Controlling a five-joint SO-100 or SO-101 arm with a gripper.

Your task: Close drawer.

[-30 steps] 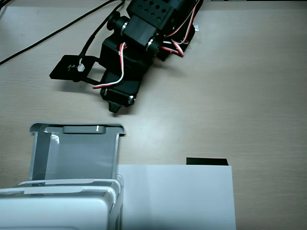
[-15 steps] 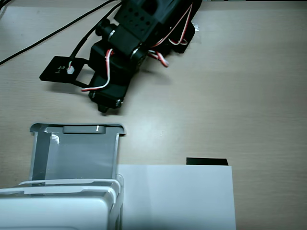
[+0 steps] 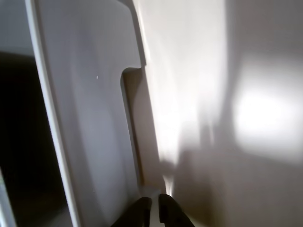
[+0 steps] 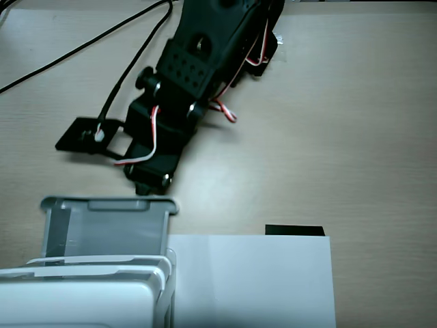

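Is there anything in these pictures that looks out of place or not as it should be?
Only the drawer: it sticks out of the white unit, open, toward the arm. The tool is right at its front lip. The paper sheet lies flat; nothing looks spilled or damaged.

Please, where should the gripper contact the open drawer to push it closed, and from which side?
Probably the rounded front lip of the drawer, near its handle tab. Approach from the table side, where the gripper is, pushing toward the white unit.
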